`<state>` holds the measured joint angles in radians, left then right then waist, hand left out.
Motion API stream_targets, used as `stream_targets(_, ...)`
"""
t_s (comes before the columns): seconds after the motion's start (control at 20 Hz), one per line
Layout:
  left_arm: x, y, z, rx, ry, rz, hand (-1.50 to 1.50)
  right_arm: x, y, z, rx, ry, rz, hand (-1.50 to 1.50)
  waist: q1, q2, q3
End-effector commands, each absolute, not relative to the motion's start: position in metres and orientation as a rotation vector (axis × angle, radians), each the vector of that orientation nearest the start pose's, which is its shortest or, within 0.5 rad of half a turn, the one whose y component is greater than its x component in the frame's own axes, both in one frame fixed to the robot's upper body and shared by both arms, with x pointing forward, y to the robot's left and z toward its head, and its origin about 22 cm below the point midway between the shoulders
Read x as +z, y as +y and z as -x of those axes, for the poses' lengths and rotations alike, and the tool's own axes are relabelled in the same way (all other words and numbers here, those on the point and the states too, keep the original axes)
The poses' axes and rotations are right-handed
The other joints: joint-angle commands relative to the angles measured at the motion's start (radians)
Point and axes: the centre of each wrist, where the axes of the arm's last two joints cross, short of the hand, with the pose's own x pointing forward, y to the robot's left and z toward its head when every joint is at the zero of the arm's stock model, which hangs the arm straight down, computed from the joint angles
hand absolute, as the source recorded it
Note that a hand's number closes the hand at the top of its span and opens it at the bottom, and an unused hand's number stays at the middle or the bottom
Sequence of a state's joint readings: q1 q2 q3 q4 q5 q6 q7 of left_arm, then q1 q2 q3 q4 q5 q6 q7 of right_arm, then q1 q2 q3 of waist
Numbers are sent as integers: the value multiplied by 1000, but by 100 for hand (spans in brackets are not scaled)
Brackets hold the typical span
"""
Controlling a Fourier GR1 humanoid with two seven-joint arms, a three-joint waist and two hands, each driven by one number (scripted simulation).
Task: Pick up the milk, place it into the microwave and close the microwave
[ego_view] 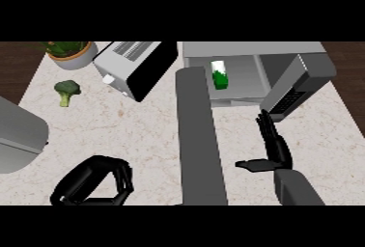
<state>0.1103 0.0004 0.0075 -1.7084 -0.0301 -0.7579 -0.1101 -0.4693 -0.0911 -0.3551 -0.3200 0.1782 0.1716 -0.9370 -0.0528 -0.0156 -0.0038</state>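
Milk, a boxy white-and-green carton, stands inside the open grey microwave, upper centre. Right hand, fingers straight and released, points toward its control panel. Left hand, lower left, curls clenched on nothing above the speckled stone counter.

Grey forearm, black left hand, black right hand

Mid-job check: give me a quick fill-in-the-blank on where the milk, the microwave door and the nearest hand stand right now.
The milk carton stands ____ the microwave.
The microwave's door is ____.
The hand nearest that door, with its fingers straight, is the robot's ____ one.
Missing words: inside; open; right.
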Motion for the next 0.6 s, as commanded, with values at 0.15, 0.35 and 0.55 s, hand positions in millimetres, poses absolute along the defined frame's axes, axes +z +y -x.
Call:
stream_targets(0.15, 0, 219, -241, -704, -1578, 526, 150, -168, -324, -197, -3, -1702, -5, -150, -25, 1, -2)
stream_targets(0.35, -6, 179, -245, -792, -1615, 526, 150, -160, -335, -177, -35, -1731, -22, -150, -9, 4, -2)
stream_targets(0.55, -17, 165, -257, -796, -1599, 559, 150, -154, -358, -123, -50, -1746, -12, -150, -1, 10, -1)
